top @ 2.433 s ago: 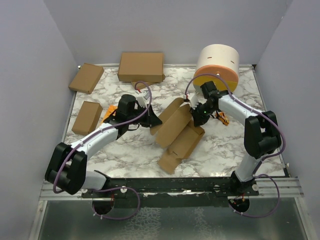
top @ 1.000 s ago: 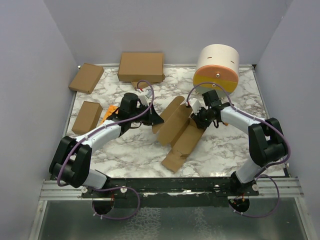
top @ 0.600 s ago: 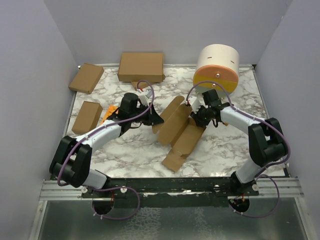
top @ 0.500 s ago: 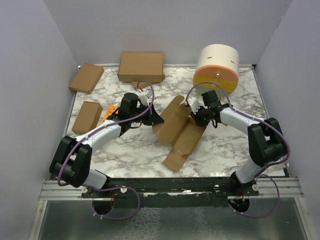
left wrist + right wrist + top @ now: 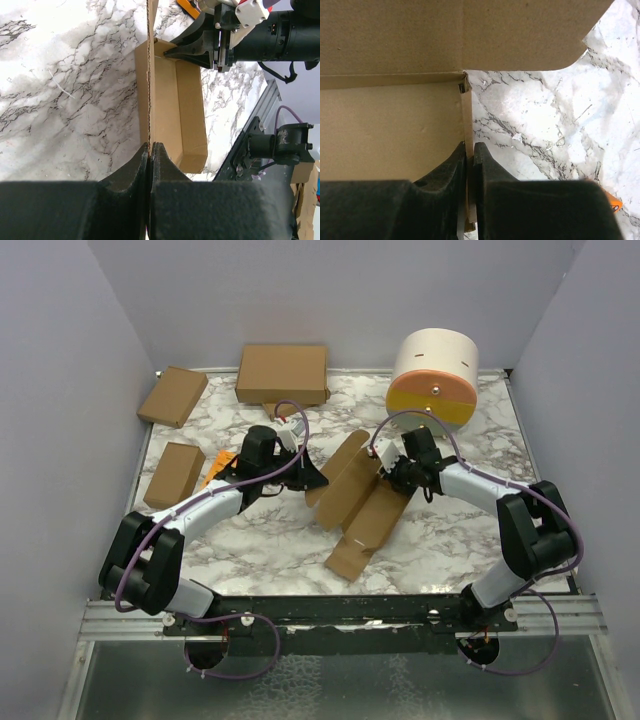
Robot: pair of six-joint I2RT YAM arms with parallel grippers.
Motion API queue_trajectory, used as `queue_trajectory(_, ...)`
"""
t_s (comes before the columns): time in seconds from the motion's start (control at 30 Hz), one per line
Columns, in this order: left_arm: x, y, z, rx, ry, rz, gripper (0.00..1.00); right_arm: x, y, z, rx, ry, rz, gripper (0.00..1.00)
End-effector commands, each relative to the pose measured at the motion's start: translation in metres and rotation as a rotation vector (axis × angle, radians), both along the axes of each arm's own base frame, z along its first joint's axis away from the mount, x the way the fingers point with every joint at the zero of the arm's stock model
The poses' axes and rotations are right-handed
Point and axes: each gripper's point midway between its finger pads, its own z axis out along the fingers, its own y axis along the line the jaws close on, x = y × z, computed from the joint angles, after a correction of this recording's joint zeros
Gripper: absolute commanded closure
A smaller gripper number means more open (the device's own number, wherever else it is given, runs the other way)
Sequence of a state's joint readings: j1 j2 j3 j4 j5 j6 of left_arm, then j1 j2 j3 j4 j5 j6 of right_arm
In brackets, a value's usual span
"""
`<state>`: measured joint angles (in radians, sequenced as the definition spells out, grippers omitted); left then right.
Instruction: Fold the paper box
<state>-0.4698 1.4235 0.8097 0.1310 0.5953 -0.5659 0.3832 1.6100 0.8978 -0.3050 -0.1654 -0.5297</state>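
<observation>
The paper box [image 5: 355,498] is a half-folded brown cardboard sheet in the middle of the marble table, one long panel raised and another lying flat toward the near edge. My left gripper [image 5: 314,480] is shut on its left edge. In the left wrist view that edge runs edge-on up from my left gripper [image 5: 150,145], with the paper box [image 5: 180,110] beyond it. My right gripper [image 5: 386,472] is shut on a narrow side flap [image 5: 466,117] at the sheet's right end. In the right wrist view my right gripper [image 5: 469,146] pinches that strip, beside the paper box [image 5: 395,125].
A larger brown carton [image 5: 282,373] sits at the back, with two small cartons [image 5: 172,395] [image 5: 174,474] on the left. An orange booklet [image 5: 215,470] lies under the left arm. A cream and orange cylinder [image 5: 433,375] stands back right. Grey walls enclose the table.
My right gripper has closed onto the narrow flap and shifted slightly nearer the sheet. The flat panel has slid a little. The left arm has not moved.
</observation>
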Motion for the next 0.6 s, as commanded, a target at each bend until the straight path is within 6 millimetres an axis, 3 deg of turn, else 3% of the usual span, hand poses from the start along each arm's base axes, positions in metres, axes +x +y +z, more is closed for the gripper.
queue_trajectory(0.0, -0.001, -0.005, 0.014, -0.026, -0.037, -0.044, 1.00, 0.011, -0.020, 0.000, -0.090, -0.055, -0.043, 0.98)
queue_trajectory(0.17, -0.001, -0.005, 0.014, -0.020, -0.040, -0.043, 1.00, 0.013, -0.025, 0.003, -0.115, -0.079, -0.049, 0.99)
queue_trajectory(0.37, 0.002, -0.005, 0.017, -0.020, -0.045, -0.041, 1.00, -0.009, 0.000, -0.004, -0.013, 0.047, 0.055, 0.71)
queue_trajectory(0.57, 0.002, -0.005, 0.017, -0.016, -0.046, -0.038, 1.00, -0.008, 0.005, 0.012, 0.028, 0.019, 0.065, 0.64)
